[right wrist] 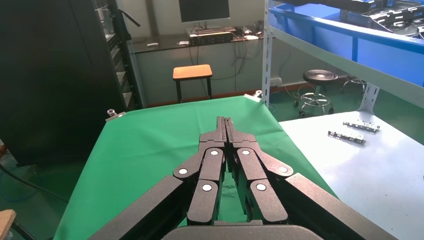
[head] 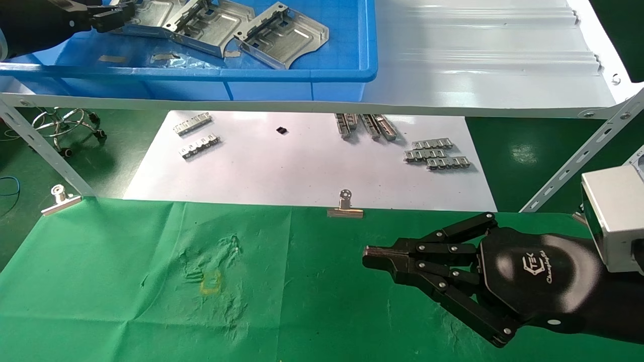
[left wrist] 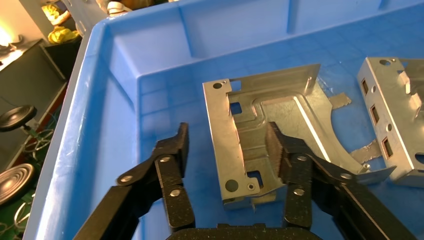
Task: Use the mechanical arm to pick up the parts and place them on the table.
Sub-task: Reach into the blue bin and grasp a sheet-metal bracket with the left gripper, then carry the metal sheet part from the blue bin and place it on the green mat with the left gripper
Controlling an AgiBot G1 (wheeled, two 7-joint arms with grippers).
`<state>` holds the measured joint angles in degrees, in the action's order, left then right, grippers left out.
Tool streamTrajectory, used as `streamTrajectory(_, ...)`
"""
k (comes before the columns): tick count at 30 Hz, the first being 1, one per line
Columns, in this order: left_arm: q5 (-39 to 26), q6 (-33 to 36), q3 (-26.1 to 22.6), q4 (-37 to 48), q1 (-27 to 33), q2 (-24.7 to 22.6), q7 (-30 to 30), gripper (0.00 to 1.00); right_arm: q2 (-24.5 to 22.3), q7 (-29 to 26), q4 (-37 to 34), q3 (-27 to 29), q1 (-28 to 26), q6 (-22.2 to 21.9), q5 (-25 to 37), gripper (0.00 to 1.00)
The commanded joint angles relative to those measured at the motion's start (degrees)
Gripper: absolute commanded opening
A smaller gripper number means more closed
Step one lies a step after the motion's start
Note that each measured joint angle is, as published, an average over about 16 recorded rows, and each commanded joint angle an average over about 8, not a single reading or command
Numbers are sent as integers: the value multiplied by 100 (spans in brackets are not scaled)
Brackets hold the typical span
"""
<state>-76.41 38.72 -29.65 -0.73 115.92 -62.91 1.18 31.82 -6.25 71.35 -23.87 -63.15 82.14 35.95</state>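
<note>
Three silvery stamped parts lie in a blue bin [head: 201,75] on the shelf: one [head: 151,22] at my left gripper, one [head: 214,25] in the middle and one [head: 284,32] to the right. My left gripper [head: 121,15] is inside the bin. In the left wrist view it [left wrist: 227,137] is open, its two fingers straddling the long bent edge of the nearest part [left wrist: 265,130]; one finger rests over the plate, the other over the bin floor. A second part [left wrist: 395,125] lies beside it. My right gripper [head: 367,256] is shut and empty above the green table [head: 126,301]; it also shows in the right wrist view [right wrist: 226,122].
The bin stands on a pale grey ribbed shelf [head: 478,50] above a white sheet [head: 302,166] with small toothed strips [head: 437,153]. Binder clips [head: 345,208] [head: 60,198] edge the green cloth, which has a yellowish mark [head: 210,282]. Slanted shelf struts [head: 578,156] stand at both sides.
</note>
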Motion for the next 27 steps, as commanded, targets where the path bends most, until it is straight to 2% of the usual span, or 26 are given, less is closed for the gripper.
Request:
streamTrajectory(1, -16, -15, -11, 26, 9, -12, -1, 0, 0, 0, 0, 0, 0, 0, 0, 0)
streamTrajectory(18, -14, -99, -10, 63, -17, -61, 5, 0, 0, 0, 0, 0, 0, 0, 0, 0)
streamTrajectory(27, 129, -142, 91, -118, -12, 45, -193, 0, 0, 0, 0, 0, 0, 0, 0, 0)
